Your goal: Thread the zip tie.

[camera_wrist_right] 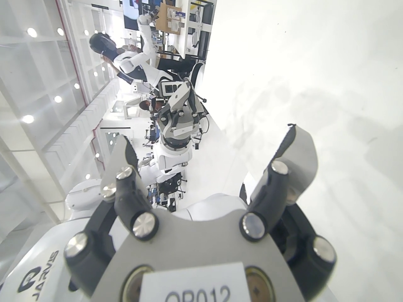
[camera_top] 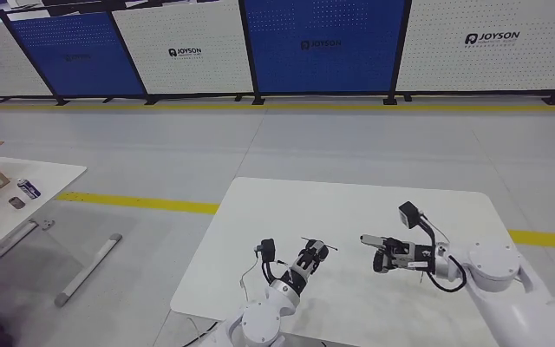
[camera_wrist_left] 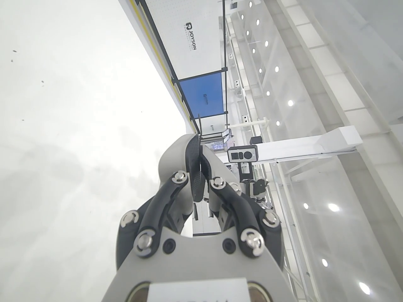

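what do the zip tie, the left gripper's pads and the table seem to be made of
The zip tie is a thin black strip, likely nylon plastic. The pads of the left gripper are black and finely textured, probably rubber. The table is smooth matte white, perhaps laminate.

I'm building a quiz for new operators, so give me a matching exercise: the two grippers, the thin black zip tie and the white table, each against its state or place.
1. left gripper
2. right gripper
3. thin black plastic zip tie
4. white rectangular table

A. open, empty
B. beneath both grippers
C. shut on the tie
D. pinched, end sticking out past the fingertips

Pairs: 1-C, 2-A, 3-D, 4-B.
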You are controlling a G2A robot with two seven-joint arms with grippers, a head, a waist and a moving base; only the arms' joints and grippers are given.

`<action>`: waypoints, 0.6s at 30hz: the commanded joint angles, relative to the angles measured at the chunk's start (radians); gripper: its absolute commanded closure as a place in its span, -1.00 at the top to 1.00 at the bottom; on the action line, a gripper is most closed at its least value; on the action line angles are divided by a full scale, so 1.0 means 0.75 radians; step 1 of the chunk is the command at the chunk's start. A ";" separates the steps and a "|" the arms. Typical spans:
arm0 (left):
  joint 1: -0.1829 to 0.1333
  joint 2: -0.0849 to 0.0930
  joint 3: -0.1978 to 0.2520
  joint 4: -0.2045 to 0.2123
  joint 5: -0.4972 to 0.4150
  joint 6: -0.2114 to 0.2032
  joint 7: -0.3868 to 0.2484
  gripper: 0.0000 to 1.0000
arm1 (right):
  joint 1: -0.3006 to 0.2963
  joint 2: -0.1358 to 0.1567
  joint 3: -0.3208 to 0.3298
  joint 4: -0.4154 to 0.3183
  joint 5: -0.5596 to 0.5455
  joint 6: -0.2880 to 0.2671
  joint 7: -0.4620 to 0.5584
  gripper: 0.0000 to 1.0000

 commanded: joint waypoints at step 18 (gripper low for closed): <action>0.000 0.000 0.000 0.000 0.000 0.000 0.000 -1.00 | -0.011 0.076 0.132 -0.251 -0.447 0.302 0.041 1.00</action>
